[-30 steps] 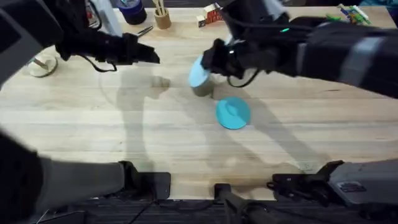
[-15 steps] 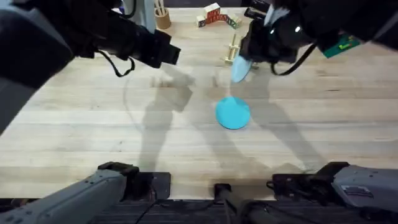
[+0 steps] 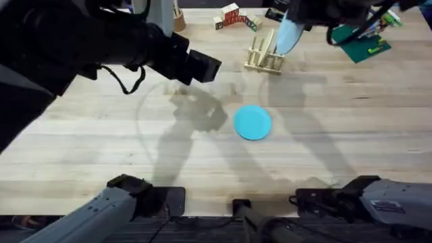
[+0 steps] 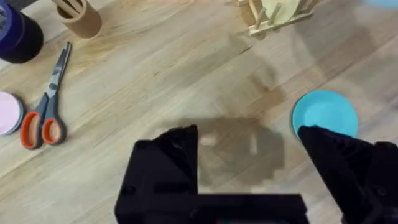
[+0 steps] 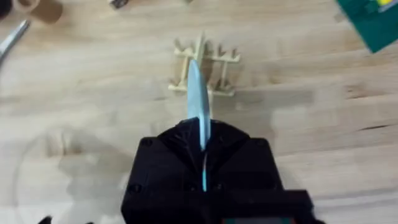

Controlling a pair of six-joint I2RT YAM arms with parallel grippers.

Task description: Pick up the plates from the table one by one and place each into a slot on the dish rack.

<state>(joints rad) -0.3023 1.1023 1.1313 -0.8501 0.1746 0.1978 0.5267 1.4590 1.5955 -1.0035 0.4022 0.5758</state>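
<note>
Misalignment is the risk: right gripper, clamped on the pale blue plate edge-on above the dish rack, may strike a peg. Left gripper hangs open; turquoise plate lies on the bench.

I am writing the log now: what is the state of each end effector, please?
Left end effector: open, holding nothing.
Right end effector: closed on the light blue plate, above the dish rack.
</note>
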